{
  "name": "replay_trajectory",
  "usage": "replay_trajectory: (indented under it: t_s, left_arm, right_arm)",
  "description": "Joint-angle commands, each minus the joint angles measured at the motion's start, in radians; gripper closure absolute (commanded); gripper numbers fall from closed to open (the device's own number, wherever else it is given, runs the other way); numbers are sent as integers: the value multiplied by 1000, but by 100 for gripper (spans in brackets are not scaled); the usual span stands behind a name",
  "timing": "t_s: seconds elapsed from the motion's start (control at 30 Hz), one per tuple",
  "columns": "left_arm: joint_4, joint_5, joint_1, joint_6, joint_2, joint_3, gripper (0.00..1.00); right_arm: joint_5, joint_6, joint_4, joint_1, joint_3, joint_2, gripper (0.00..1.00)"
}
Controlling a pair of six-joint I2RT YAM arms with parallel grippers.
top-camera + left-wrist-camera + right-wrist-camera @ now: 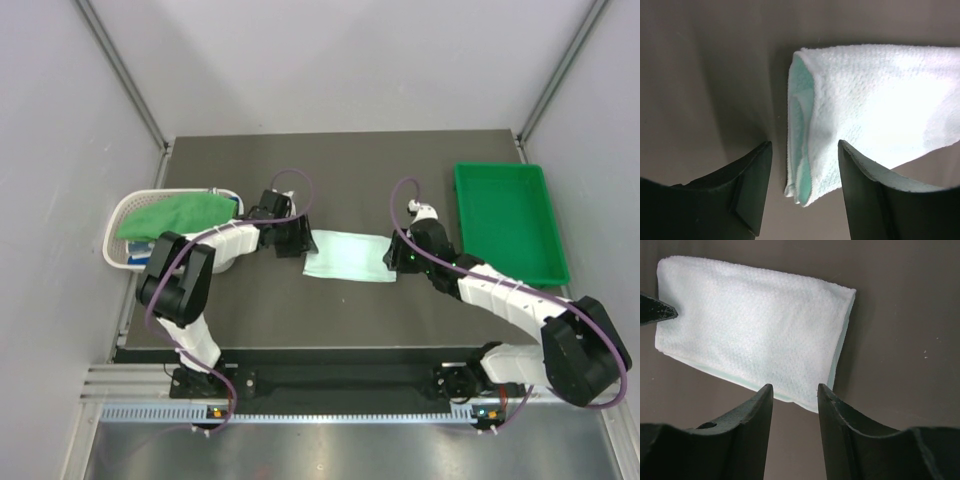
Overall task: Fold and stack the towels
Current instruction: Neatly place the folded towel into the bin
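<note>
Left gripper (803, 144) over layered mint towel (880, 100)

Right of the left pincer (804, 145), the mint towel (880, 100) runs off the picture's edge; its underside lies hidden against the bench (705, 90).

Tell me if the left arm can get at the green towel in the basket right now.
Probably yes: the green towel lies uncovered atop the white basket beside that arm, whose open fingers hold nothing.
</note>
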Motion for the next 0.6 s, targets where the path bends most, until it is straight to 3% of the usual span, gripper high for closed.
replay_trajectory:
  t_s: [0.0,0.4,0.53,0.57]
  left_arm:
    - [31,7,2,-9,49,-9,39]
    - [-31,-131,-66,-21,123,-14,44]
    - [-48,-191,-70,-32,118,-20,57]
    - [-51,-199,-70,-34,114,-23,67]
  right_arm:
    - [-13,-16,15,9,32,-29,59]
    - [-27,-13,25,11,38,-19,59]
    - [-36,-16,25,11,36,-21,59]
    - [-39,-18,25,11,36,-22,59]
